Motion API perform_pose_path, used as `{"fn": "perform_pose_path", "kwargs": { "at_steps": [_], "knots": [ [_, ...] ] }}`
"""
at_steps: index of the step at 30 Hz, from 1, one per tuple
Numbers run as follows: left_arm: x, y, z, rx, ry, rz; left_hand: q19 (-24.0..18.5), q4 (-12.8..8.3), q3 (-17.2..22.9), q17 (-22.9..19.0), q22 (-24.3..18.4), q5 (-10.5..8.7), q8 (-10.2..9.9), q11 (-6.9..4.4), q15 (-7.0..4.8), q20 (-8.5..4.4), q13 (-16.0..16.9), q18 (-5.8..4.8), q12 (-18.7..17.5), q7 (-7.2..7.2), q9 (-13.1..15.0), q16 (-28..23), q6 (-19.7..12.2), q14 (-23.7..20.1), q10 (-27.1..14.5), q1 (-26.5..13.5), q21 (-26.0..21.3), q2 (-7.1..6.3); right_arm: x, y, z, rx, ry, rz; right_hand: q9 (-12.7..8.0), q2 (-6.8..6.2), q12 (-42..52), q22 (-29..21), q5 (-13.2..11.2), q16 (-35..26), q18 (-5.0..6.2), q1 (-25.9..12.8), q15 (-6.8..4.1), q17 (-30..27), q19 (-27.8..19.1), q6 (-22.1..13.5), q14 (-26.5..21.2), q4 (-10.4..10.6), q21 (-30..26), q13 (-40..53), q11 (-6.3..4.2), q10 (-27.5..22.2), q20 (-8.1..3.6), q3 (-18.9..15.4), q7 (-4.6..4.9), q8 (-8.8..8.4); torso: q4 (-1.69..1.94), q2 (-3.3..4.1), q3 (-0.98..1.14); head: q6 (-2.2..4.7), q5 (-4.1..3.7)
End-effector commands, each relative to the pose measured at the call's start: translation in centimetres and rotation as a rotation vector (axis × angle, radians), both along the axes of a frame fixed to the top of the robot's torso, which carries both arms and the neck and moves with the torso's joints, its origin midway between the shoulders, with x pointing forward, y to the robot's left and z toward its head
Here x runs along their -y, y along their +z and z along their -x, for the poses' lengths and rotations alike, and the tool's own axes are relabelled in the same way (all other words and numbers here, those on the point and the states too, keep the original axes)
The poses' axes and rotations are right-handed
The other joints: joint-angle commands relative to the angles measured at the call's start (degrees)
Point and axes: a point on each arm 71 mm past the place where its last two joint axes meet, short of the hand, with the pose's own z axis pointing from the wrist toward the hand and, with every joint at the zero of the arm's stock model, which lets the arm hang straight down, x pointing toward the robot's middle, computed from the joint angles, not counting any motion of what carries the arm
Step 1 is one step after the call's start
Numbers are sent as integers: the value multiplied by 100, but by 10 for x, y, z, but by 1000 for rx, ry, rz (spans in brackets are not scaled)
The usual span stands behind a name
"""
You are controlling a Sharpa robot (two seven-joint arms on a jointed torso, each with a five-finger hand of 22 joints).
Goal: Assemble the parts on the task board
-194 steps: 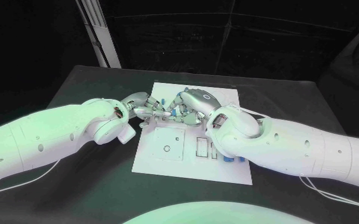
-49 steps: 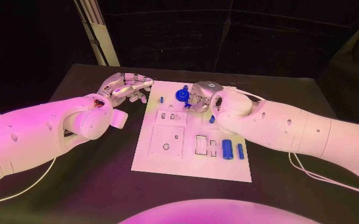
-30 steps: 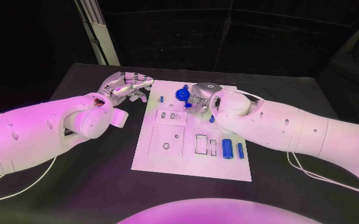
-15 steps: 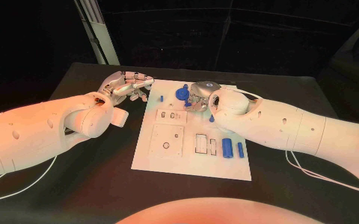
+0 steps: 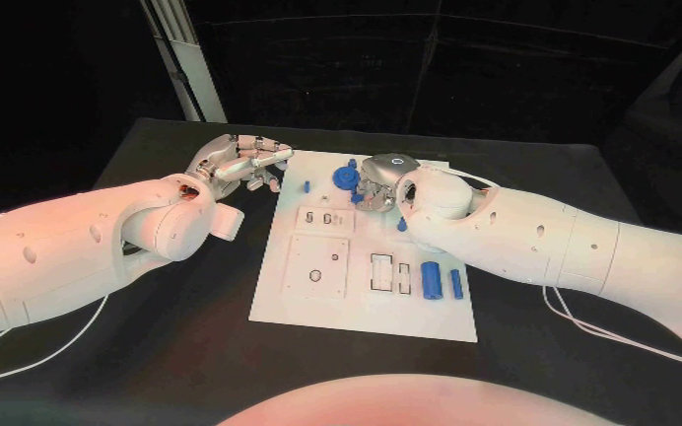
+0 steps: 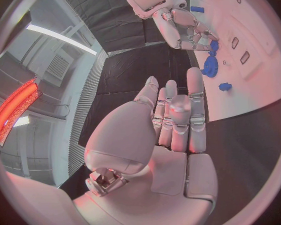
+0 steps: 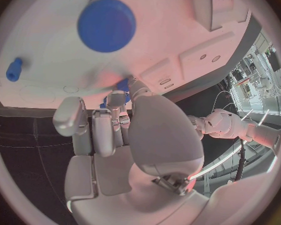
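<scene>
Blue part [image 7: 120,84] at right hand [image 5: 379,181] fingers [image 7: 115,111].

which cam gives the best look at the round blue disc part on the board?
Left wrist view: the blue disc sits in plain sight on the task board. The head view shows it small beside the right hand; the right wrist view shows it mostly hidden behind the fingers.

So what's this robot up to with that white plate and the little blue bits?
It is fitting small blue parts onto the task board. The right hand is down at the board's far end, beside a round blue part, fingers on a smaller blue piece. The left hand hovers off the board's far left corner, holding nothing. Two blue cylinders lie unused near the board's right edge.
</scene>
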Motion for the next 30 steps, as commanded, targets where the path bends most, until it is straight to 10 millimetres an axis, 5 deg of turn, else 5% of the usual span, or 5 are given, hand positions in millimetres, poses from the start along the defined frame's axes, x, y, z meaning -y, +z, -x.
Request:
{"fn": "perform_pose_path", "kwargs": {
  "at_steps": [1,21,30],
  "knots": [
    [1,2,0,4,-12,11,-27,-47,-1,-5,-4,-14,-32,-14,-12,14,-5,76,-35,34,-5,-37,-8,-41,-36,60,-12,0,0,-5,2,-12,16,51,12,16,-49,-9,-13,-25,109,75,-50,550,10,48,378,-42,-25,-14,-18,-37,-46,35,-8,27,0,-2,1,3,-3],
    [4,2,1,4,-26,18,-23,-60,10,27,-11,-14,-34,-14,-12,15,-20,77,-37,35,-13,-12,-8,-26,-35,66,-21,4,7,13,9,164,90,-160,79,113,461,307,657,103,53,-153,-169,717,181,469,423,23,150,411,-167,363,-149,294,-192,207,-3,0,0,34,-17],
    [10,0,3,-1,-73,-47,170,-91,30,675,6,4,53,-103,-76,-32,-107,90,74,-56,-41,564,202,353,191,-48,46,-20,19,25,23,196,130,-223,80,64,441,315,690,103,52,-156,-175,719,183,468,423,3,154,405,-169,359,-160,313,-192,202,-1,-9,-1,61,-5]
  ]
}}
